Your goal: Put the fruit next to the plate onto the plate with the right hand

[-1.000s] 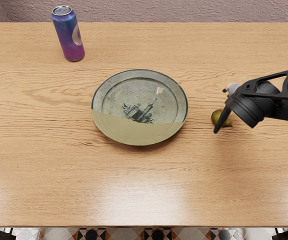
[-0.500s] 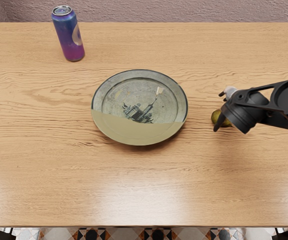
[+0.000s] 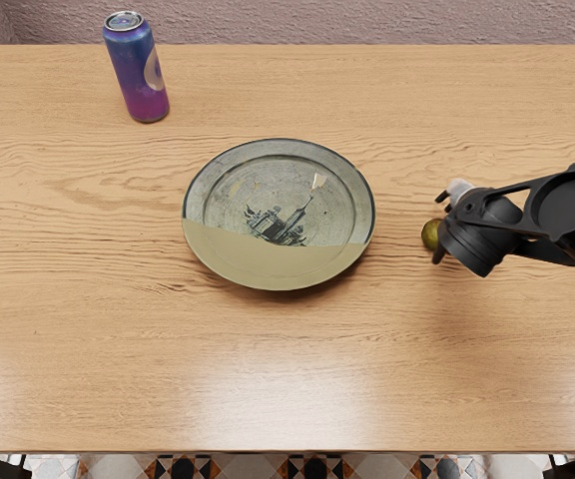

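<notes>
A wide light-wood table [image 3: 88, 329] fills the view. A round, shallow, grey-green glazed plate [image 3: 238, 261] with a dark drawing at its centre is set flat at the middle of the table, and the fruit is not yet on it. The black right arm is brought in from the right edge, and its right hand [image 3: 472, 238] is held low over the table, to the right of the plate and clear of its rim. A purple metal drinks can [image 3: 136, 68] is stood upright at the far left, well apart from the rest.

The small yellow-green round fruit [image 3: 430, 235] is seen on the table right of the plate, at the hand's left side. Only a sliver is shown, the rest being hidden by the hand. Whether the hand is apart or clamped on the fruit cannot be told.

The fruit is judged light, firm and smooth-skinned, so rolling is to be expected if it is nudged. It is best taken across its widest part from opposite sides, with moderate pressure so that bruising is avoided.
</notes>
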### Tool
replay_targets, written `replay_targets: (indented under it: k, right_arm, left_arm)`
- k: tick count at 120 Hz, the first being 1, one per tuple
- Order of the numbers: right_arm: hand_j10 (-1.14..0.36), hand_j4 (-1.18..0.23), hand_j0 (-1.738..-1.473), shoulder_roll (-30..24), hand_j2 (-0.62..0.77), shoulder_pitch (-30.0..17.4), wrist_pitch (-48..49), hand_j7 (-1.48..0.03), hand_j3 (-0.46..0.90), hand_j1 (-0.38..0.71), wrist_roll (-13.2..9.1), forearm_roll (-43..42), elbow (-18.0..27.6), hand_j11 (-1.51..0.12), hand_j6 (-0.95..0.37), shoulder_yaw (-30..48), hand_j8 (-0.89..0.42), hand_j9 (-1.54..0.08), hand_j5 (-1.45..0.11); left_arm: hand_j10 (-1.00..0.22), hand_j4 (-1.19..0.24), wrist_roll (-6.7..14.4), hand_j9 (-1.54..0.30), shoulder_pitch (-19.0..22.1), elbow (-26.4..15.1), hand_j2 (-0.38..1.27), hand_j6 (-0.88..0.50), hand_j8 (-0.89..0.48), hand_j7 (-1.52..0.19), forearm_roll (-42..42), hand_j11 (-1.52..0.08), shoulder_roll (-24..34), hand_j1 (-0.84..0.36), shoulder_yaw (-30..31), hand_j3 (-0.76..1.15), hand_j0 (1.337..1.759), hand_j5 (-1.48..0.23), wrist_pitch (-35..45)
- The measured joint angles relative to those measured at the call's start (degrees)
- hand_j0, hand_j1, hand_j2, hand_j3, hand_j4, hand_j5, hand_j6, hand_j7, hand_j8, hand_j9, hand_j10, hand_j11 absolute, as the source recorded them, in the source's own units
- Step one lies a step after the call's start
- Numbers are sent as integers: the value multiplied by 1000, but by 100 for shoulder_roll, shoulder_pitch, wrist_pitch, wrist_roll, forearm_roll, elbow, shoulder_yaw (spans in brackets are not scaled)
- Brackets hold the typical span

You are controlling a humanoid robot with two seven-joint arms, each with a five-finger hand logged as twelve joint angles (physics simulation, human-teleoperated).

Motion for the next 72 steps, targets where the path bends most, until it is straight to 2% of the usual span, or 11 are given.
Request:
replay_targets:
  k: [59,68,72]
  right_arm:
    - [-346,-346,-1658,58,-68,-52,0,-449,0,65,0,-40,-34,-449,-346,-18,-346,-449,-449]
    - [-473,-473,-1658,60,-62,-59,1,-616,0,206,0,-42,-32,-618,-475,-13,-474,-618,-618]
    - [-531,-531,-1656,62,1,-63,3,-694,0,242,2,-50,-32,-701,-441,-1,-444,-700,-698]
  left_arm:
    - [0,0,0,0,0,0,0,-1,-1,0,0,0,0,349,0,0,1658,0,0]
    - [0,-1,-1,0,-2,0,0,-1,-1,0,0,0,0,349,0,0,1658,0,0]
    - [0,0,-1,0,2,0,0,-1,-1,0,0,0,0,349,0,0,1658,0,0]
